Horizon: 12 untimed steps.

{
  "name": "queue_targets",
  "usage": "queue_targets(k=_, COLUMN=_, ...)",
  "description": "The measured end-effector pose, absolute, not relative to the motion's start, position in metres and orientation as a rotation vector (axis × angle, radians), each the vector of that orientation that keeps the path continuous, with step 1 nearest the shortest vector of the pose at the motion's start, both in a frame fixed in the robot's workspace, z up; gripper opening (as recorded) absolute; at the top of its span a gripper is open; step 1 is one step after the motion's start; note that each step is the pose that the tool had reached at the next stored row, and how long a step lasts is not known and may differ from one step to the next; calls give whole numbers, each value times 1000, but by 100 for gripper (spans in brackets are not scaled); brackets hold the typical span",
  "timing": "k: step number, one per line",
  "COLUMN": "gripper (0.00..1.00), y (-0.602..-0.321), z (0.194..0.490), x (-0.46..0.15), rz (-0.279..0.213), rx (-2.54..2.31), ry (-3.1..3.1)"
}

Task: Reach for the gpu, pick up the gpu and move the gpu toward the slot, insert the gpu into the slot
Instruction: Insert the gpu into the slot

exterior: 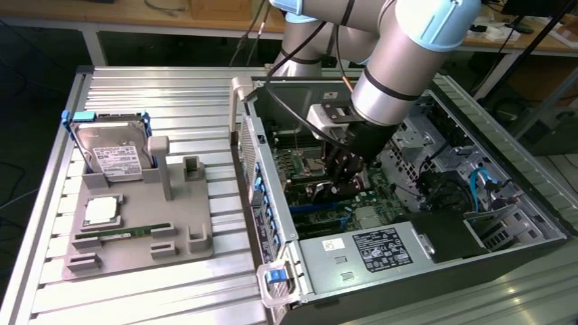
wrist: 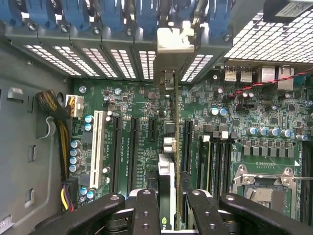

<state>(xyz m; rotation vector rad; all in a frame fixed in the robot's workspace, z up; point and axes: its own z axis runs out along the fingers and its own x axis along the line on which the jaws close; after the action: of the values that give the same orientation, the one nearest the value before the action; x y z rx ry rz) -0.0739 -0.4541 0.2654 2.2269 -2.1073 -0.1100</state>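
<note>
End effector (wrist: pixel 166 208): closed on the gpu (wrist: pixel 167 147), held edge-on. Gpu: picked up, carried inside the computer case (exterior: pixel 271 169), standing over the motherboard (wrist: pixel 132 98). Slot (exterior: pixel 316 205): blue strip beneath. Full seating: cannot tell; insertion judged outstanding.

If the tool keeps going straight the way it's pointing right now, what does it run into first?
Most likely the green motherboard: the tool points down into the open computer case, holding the card edge-on above it. The card would touch first; depth is unclear.

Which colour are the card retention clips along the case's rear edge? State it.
Blue clips, clearest in the wrist view.
</note>
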Motion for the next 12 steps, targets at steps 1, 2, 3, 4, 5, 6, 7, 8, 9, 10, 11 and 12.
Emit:
queue_targets(k=1, gripper=27, y=-454, z=265, x=-75, rz=-107, rx=2228, ry=-2109)
queue_targets(k=2, gripper=27, y=-454, z=265, x=-75, rz=-103, rx=2230, ry=-2110)
queue_targets(k=3, gripper=27, y=-454, z=265, x=-75, rz=-101, rx=2231, ry=-2112)
queue_targets(k=4, gripper=27, y=-454, z=265, x=-75, rz=-98, rx=2232, ry=-2113)
queue_targets(k=5, gripper=27, y=-454, z=265, x=-75, rz=-96, rx=2233, ry=-2114)
queue_targets(k=6, gripper=27, y=-453, z=265, x=-76, rz=-94, rx=2235, ry=-2115)
queue_targets(k=7, gripper=27, y=-453, z=265, x=-76, rz=-92, rx=2236, ry=-2115)
queue_targets(k=8, gripper=27, y=-453, z=265, x=-76, rz=-89, rx=2237, ry=-2117)
queue_targets(k=9, gripper=27, y=-453, z=265, x=-76, rz=-86, rx=2238, ry=-2118)
queue_targets(k=10, gripper=27, y=-453, z=265, x=-76, rz=-83, rx=2240, ry=-2119)
queue_targets(k=11, gripper=27, y=-453, z=265, x=-76, rz=-80, rx=2241, ry=-2121)
queue_targets(k=12, gripper=27, y=-453, z=265, x=-76, rz=-78, rx=2242, ry=-2122)
